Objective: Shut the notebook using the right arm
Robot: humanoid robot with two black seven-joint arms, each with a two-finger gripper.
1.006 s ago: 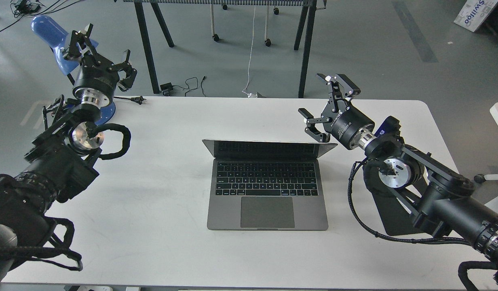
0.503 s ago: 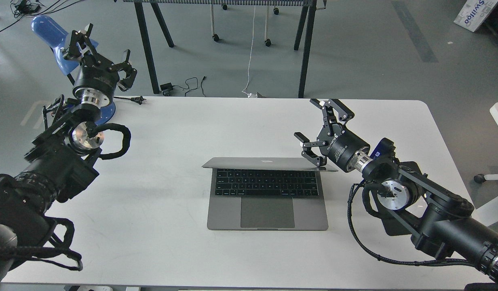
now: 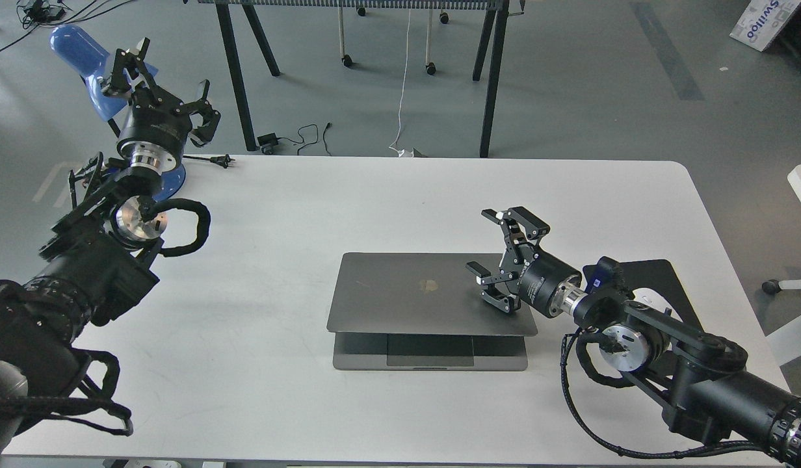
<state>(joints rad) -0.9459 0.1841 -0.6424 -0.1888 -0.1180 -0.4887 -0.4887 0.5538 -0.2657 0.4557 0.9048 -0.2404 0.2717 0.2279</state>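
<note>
The notebook is a space-grey laptop in the middle of the white table. Its lid is tilted low over the base, apple logo up, and only the trackpad strip at the front shows. My right gripper is open, with its lower finger resting on the right part of the lid and its upper finger raised above the table. It holds nothing. My left gripper is open and empty, raised at the far left by the blue desk lamp.
A black mouse pad lies right of the notebook, partly under my right arm. A blue desk lamp stands at the table's far left corner. Table legs and cables lie on the floor beyond the far edge.
My right gripper has moved back and down, pushing the lid from upright to nearly flat over the keyboard. The left arm has not moved.
</note>
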